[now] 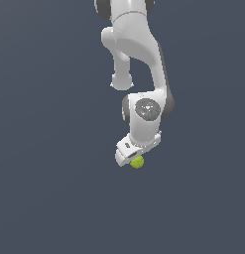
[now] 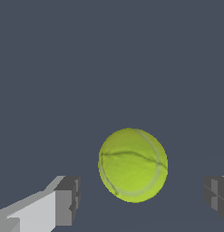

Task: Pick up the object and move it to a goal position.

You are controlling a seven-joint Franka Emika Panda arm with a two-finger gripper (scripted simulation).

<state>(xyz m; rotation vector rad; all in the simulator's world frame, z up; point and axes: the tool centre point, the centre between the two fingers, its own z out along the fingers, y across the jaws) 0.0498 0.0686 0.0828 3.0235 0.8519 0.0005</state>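
While the tennis ball is seen between the two spread fingers in the wrist view, no pad is touching it; gaps are left on both sides. It is set slightly ahead of the fingertips, so a further approach is judged needed before closing. No goal marker is shown.

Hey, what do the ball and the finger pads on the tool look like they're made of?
The tennis ball looks like matte yellow-green felt, with curved seam lines and no shine. The pads look like dull dark grey rubber or plastic, blocky and ridged; since this is a render, that stays a guess. The tool body looks like smooth white plastic.
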